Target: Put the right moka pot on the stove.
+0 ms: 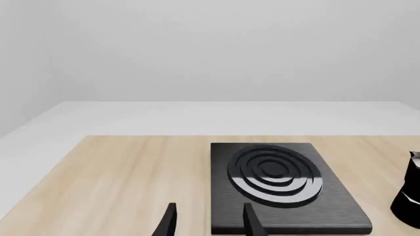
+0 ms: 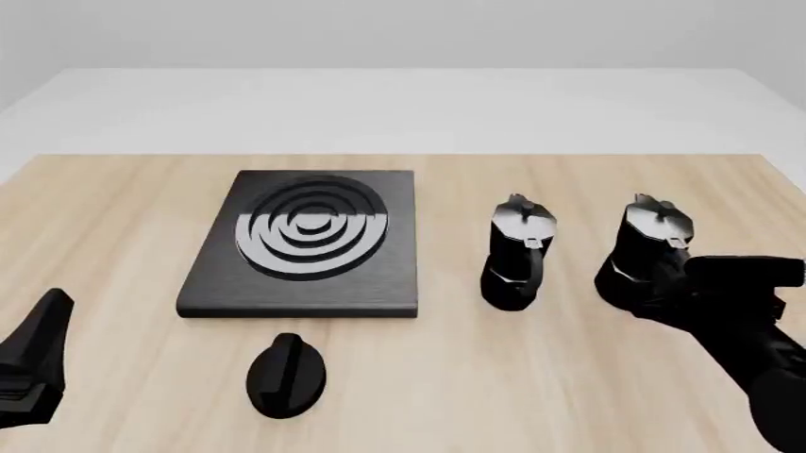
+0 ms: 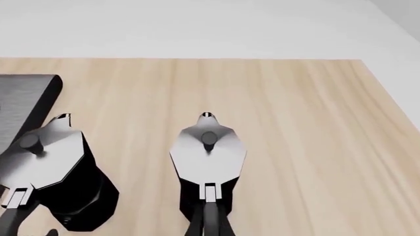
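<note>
The right moka pot stands upright at the frame's right, right of the other moka pot and well right of the stove. Your right claw sits just in front of it, its handle toward you; whether the claw is open, you cannot tell.

On the tabletop the stove lies left of centre, with the knob just in front of its near edge. To its right stand the other moka pot and, further right, the right moka pot, side by side but apart. The right gripper sits just in front of the right moka pot, and the left gripper is at the near left corner, well apart from the stove.
</note>
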You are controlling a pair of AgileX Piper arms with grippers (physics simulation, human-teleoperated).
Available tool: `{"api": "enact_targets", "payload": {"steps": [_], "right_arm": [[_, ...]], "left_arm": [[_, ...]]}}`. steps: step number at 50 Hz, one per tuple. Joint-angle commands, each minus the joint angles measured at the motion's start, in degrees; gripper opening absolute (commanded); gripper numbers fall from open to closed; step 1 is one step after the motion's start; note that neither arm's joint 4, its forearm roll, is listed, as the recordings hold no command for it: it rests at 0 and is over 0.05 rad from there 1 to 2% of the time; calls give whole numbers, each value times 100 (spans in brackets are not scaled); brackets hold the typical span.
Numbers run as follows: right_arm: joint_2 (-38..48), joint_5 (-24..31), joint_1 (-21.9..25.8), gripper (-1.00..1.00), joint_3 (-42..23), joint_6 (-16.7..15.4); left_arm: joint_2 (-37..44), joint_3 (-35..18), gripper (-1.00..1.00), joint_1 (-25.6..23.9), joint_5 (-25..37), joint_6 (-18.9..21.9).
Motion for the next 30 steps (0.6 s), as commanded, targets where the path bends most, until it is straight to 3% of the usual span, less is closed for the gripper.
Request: {"api": "enact_targets", "payload": {"steps": [1,8,13,22,30], "right_arm": [[33,-12,11,-100,8,27],[-567,308,130,-100,84,-135],[-1256,849,182,-100,85,-231],[-3104,2427,343,-100,-59,-417],[-3798,3070,384,-100,-171,-457]], "left_arm": [[0,0,100,0,0,0],[0,0,100,0,0,0],[0,0,100,0,0,0],[0,0,100,0,0,0],[0,0,100,0,0,0]]}}
